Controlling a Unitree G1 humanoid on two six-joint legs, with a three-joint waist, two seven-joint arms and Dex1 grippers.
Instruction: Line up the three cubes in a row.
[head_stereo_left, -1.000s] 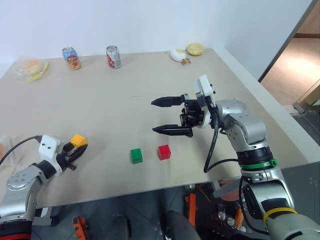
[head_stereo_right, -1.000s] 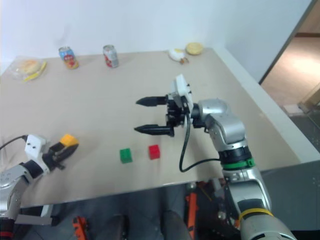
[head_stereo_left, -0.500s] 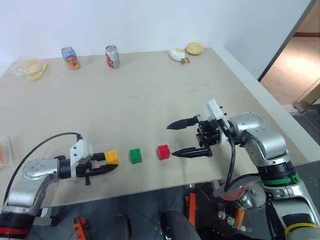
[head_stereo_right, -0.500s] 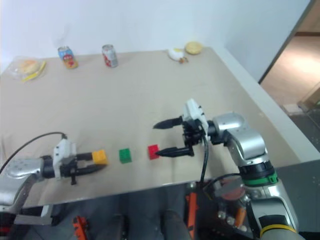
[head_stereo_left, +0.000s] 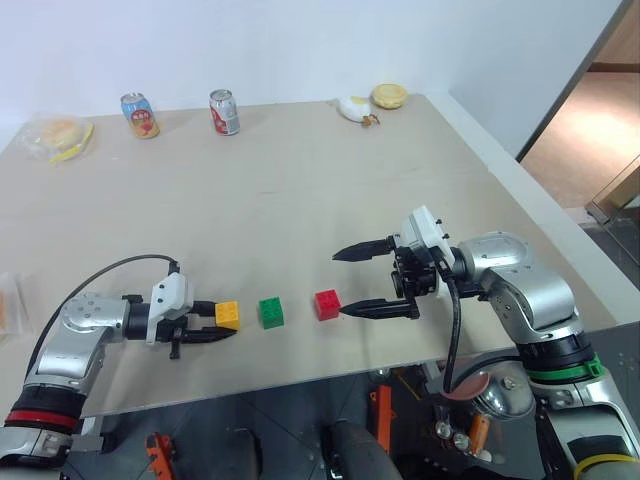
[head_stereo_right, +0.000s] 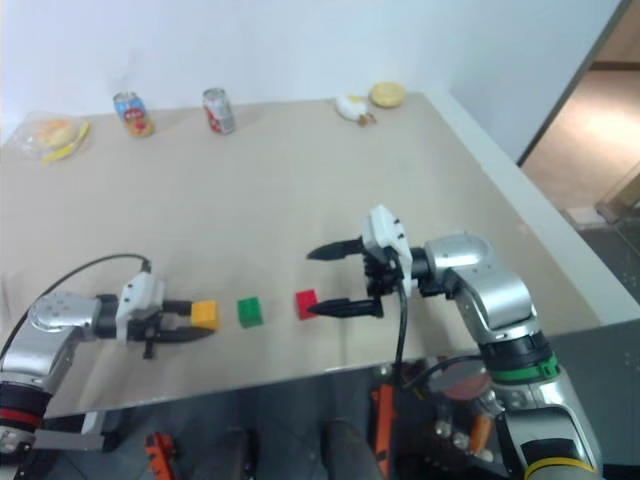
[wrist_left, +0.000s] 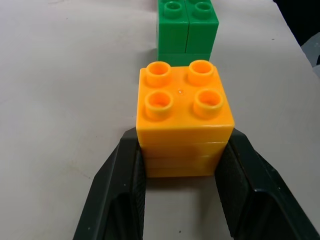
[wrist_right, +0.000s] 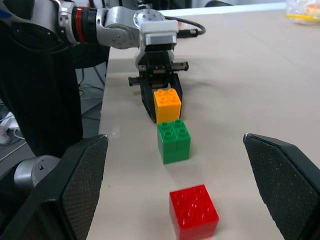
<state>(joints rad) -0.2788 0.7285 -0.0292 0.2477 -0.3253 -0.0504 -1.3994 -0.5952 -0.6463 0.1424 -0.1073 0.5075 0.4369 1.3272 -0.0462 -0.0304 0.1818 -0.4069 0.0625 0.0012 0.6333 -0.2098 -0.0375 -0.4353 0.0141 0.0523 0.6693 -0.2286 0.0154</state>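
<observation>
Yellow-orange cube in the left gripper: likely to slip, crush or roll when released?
The yellow-orange cube looks like rigid moulded plastic, so crushing seems unlikely. Its smooth sides might slip between the left gripper fingers. With flat faces and sitting on the table, it probably won't roll.

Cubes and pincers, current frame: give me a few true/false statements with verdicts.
1. The left pincer is closed on the orange cube. True.
2. The green cube lies between the orange cube and the red cube. True.
3. The right pincer grips the red cube. False: its jaws stand wide open, holding nothing, with the red cube just beside the lower fingertip.
4. The orange cube is stacked on the green cube. False: both are at table level, side by side.
5. Two soda cans stand at the table's far edge. True.
</observation>
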